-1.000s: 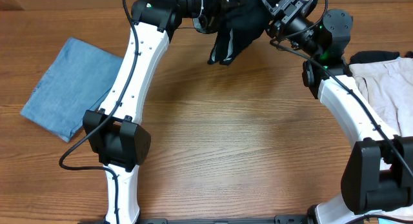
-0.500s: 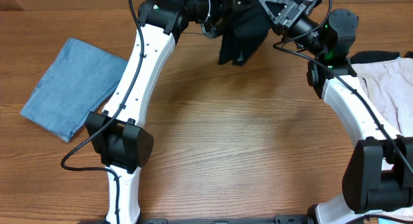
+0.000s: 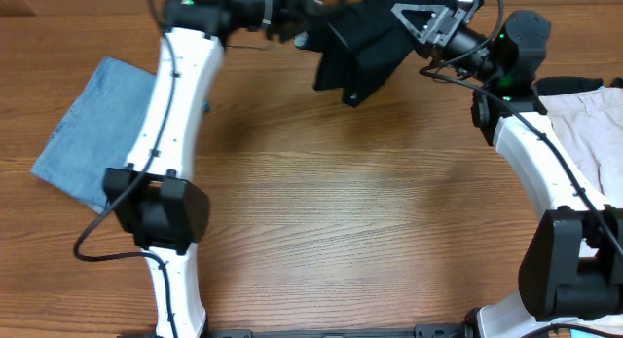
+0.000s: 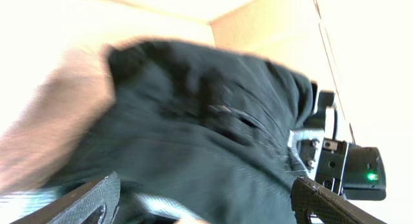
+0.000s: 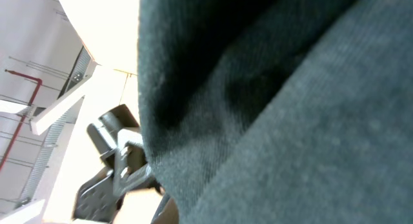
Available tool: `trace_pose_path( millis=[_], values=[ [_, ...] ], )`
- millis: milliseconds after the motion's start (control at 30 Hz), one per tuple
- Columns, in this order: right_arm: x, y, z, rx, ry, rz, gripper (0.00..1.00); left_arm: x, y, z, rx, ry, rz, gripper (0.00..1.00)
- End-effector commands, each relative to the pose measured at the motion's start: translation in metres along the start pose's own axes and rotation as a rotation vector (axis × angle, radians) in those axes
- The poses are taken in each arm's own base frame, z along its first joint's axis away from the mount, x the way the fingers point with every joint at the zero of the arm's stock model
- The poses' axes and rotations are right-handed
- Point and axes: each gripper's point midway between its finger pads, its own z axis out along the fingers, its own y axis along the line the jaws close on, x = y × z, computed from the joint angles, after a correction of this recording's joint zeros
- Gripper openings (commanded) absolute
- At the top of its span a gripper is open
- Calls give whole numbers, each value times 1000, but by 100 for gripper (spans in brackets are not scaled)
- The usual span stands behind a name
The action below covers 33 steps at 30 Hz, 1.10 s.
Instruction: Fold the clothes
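I had the black garment (image 3: 358,48) hanging aloft over the table's (image 3: 321,211) far edge, between both arms, to pass it from the left gripper to the right. Left gripper (image 4: 203,190) jaws stood wide apart; right gripper (image 3: 421,21) was nearly shut, pinching the cloth.

No text, label or number is legible — anywhere.

arms (image 3: 170,94): white links, black joints | cables (image 3: 102,226): black | LED (image 4: 371,177): green | left gripper (image 4: 206,208): black fingers
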Motion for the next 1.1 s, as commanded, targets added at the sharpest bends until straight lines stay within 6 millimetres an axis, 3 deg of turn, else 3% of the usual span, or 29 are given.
trace_pose_path(
  millis=[0,133,233,300,367,400,433,467,500,600,667,733,833,900,1067],
  values=[
    [-9,46,-16,-70,14,-43,4,-27,-4,-56,6,-97,59,88],
    [0,45,-26,-57,87,-2,4,-36,38,-92,-114,-152,5,87],
    [9,36,-34,-41,152,8,4,-27,95,-112,-394,-172,-56,87],
    [12,31,-38,-31,173,9,4,-20,118,-125,-533,-169,-75,86],
    [16,21,-39,-5,191,8,4,-8,149,-149,-734,-162,-119,86],
    [19,14,-39,16,194,11,4,3,174,-176,-915,-162,-167,82],
    [21,1,-40,60,188,22,4,12,190,-201,-1058,-160,-198,56],
    [23,-9,-41,94,182,27,4,19,199,-220,-1158,-155,-220,7],
    [28,-31,-42,185,169,37,4,26,207,-242,-1259,-149,-243,4],
    [46,-83,-46,440,150,3,4,31,218,-268,-1372,-112,-217,4],
    [61,-108,-48,603,158,-39,4,39,221,-262,-1335,-18,-172,4],
    [77,-128,-51,769,171,-95,4,62,222,-253,-1291,122,-176,4],
    [93,-137,-53,858,209,-128,4,92,231,-249,-1288,272,-242,4],
    [101,-141,-59,892,243,-135,4,115,240,-236,-1229,372,-289,4],
    [100,-140,-76,958,291,-155,4,169,266,-210,-1147,563,-376,4]
  ],
)
